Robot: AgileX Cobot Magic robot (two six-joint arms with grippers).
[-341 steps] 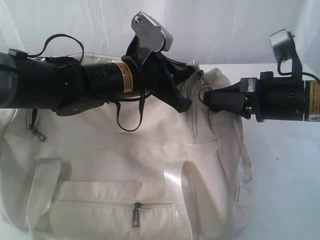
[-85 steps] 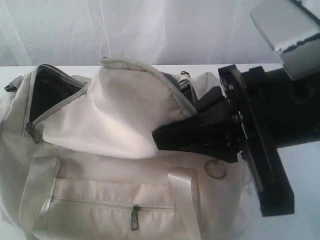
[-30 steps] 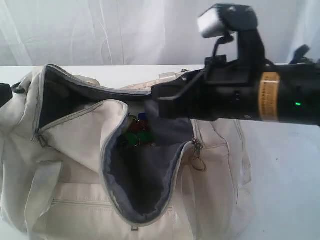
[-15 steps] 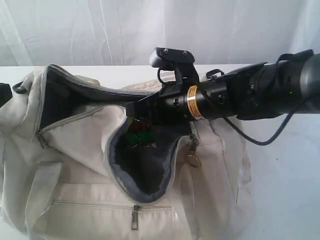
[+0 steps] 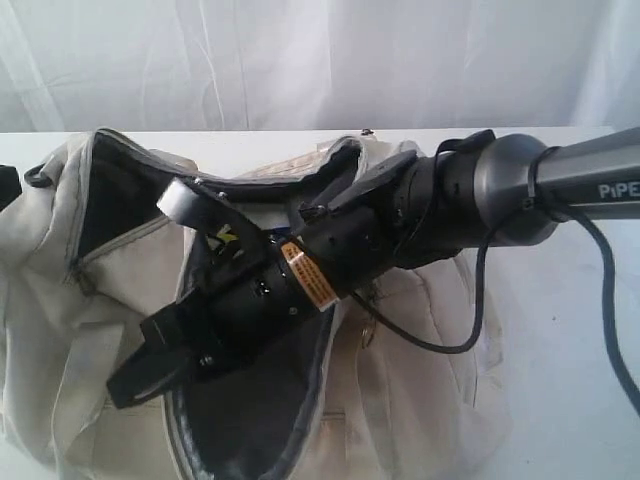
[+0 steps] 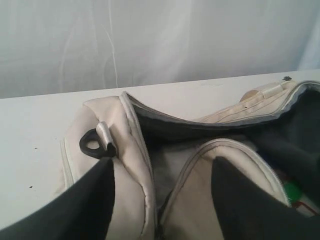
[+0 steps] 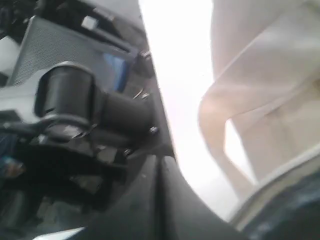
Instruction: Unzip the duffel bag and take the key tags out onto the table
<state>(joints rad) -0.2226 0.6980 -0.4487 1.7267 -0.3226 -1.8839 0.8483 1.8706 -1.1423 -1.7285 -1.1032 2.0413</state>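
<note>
open duffel bag (image 5: 420, 380), soft and slumped on the counter (image 5: 570, 380), key tags (image 6: 292, 192) in its grey mouth, probably light and loose, best pinched by the ring; right gripper (image 5: 130, 380) pressed together at 8 o'clock, left gripper (image 6: 162, 200) spread at 9 o'clock.

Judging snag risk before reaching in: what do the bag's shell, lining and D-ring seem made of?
Shell: cream woven fabric, matte, creasing softly. Lining: grey cloth with a slightly fuzzy look. D-ring: black and smooth, plastic or coated metal, cannot tell.
</note>
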